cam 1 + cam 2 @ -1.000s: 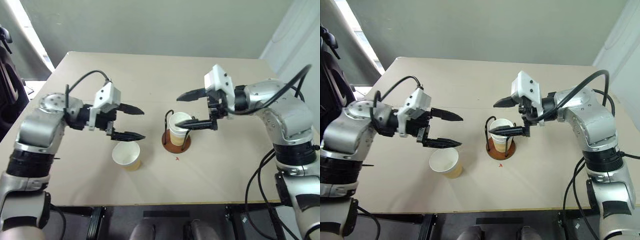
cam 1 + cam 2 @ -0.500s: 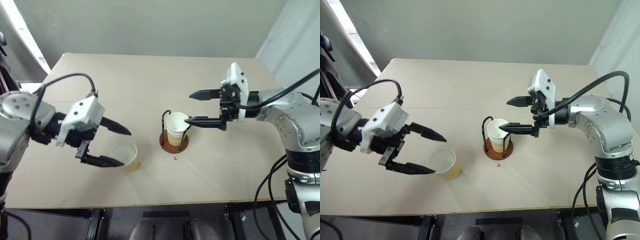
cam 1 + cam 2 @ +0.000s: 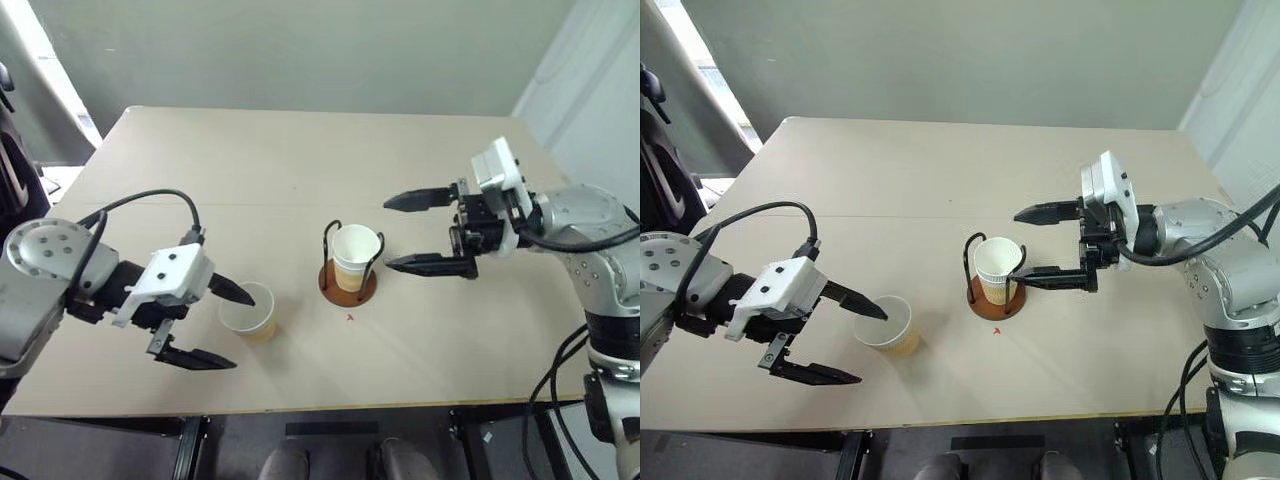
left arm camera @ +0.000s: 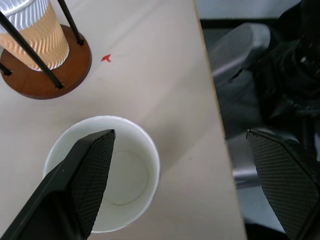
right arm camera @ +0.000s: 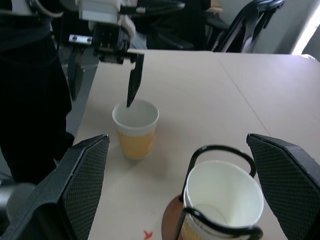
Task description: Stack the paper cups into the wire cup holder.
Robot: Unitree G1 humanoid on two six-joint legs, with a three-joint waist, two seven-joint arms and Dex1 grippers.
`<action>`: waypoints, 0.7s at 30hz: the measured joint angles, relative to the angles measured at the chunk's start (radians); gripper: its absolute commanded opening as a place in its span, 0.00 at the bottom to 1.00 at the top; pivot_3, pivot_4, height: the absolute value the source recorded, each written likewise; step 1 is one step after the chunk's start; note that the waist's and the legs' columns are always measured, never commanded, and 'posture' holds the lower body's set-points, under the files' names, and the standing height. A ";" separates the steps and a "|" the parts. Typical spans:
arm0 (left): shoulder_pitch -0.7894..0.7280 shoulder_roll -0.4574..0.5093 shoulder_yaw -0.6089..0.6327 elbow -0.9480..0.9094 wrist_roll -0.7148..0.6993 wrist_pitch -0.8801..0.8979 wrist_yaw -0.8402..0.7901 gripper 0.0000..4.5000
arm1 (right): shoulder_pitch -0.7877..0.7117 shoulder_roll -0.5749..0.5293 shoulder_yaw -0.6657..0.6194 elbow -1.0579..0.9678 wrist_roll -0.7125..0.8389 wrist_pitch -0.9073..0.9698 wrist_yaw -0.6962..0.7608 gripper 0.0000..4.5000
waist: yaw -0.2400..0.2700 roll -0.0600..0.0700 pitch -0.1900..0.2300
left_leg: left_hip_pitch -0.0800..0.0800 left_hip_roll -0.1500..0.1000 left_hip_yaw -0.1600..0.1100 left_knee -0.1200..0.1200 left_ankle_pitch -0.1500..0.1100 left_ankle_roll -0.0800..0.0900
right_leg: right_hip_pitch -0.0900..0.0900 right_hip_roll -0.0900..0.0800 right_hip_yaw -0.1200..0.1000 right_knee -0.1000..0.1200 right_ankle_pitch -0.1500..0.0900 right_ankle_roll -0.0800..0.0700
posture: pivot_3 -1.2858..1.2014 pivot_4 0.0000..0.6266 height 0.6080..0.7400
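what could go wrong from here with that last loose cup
The left gripper is open, with one finger over the mouth of the loose paper cup and the other off toward the table's near edge. The light cup could tip or slide if a finger bumps it. Closing hard across the rim could crush it. The wire cup holder already holds stacked cups, so the wire loops could catch an off-centre cup.

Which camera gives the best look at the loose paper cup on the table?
The left wrist view: the loose cup sits close, seen straight into its white inside. The right wrist view shows its side from afar; the head views show it small beside the left gripper.
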 measured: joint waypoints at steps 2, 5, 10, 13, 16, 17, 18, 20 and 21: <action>-0.001 -0.009 -0.018 0.005 0.016 -0.015 0.002 1.00 | 0.008 -0.007 0.000 0.001 -0.004 -0.036 0.010 0.99 | -0.001 0.000 0.000 | 0.000 0.000 0.000 0.000 0.000 0.000 | 0.000 0.000 0.000 0.000 0.000 0.000 | 0.52 0.24 1.00; -0.004 -0.022 -0.048 0.013 0.034 -0.029 0.005 1.00 | 0.048 -0.013 0.004 0.010 -0.026 -0.117 0.047 0.99 | 0.000 0.000 0.000 | 0.000 0.000 0.000 0.000 0.000 0.000 | 0.000 0.000 0.000 0.000 0.000 0.000 | 0.52 0.24 1.00; -0.011 -0.041 -0.079 0.013 0.039 -0.042 0.008 1.00 | 0.104 -0.053 0.023 0.028 -0.093 -0.257 0.131 0.99 | 0.000 0.000 0.000 | 0.000 0.000 0.000 -0.001 0.000 0.000 | 0.000 -0.001 0.000 0.000 0.000 0.000 | 0.52 0.24 1.00; -0.017 -0.050 -0.085 0.018 0.044 -0.053 0.008 1.00 | 0.110 -0.071 0.042 0.058 -0.122 -0.306 0.167 0.99 | -0.001 0.000 0.000 | 0.000 0.000 0.001 -0.001 0.000 0.000 | 0.000 -0.001 0.000 0.001 0.000 -0.001 | 0.52 0.24 1.00; -0.032 -0.073 -0.104 0.021 0.057 -0.066 0.010 1.00 | 0.110 -0.071 0.049 0.093 -0.141 -0.336 0.188 0.99 | 0.000 0.000 0.000 | 0.000 0.000 0.001 -0.001 0.000 0.000 | 0.000 -0.001 0.000 0.001 0.000 -0.001 | 0.52 0.24 1.00; -0.032 -0.084 -0.110 0.020 0.058 -0.066 0.011 1.00 | 0.110 -0.072 0.050 0.101 -0.146 -0.341 0.196 0.99 | 0.000 0.000 0.000 | 0.000 0.000 0.001 -0.001 0.000 0.000 | 0.000 -0.001 0.000 0.001 0.000 -0.001 | 0.52 0.24 1.00; -0.032 -0.089 -0.114 0.020 0.058 -0.065 0.012 1.00 | 0.110 -0.073 0.051 0.104 -0.150 -0.344 0.198 0.99 | 0.000 0.000 0.000 | 0.000 0.000 0.001 -0.001 0.000 0.000 | 0.000 -0.001 0.000 0.001 0.000 -0.001 | 0.52 0.24 1.00; -0.032 -0.091 -0.119 0.018 0.059 -0.065 0.013 1.00 | 0.110 -0.073 0.051 0.107 -0.155 -0.350 0.202 0.99 | 0.000 0.000 0.000 | 0.000 0.000 0.001 -0.002 0.000 0.000 | 0.000 -0.001 0.000 0.001 0.000 -0.001 | 0.52 0.24 1.00; -0.032 -0.091 -0.120 0.018 0.062 -0.067 0.013 1.00 | 0.110 -0.073 0.052 0.108 -0.156 -0.350 0.204 0.99 | 0.000 0.000 0.000 | 0.000 0.000 0.001 -0.002 0.000 0.000 | 0.000 -0.001 0.000 0.001 0.000 -0.001 | 0.52 0.24 1.00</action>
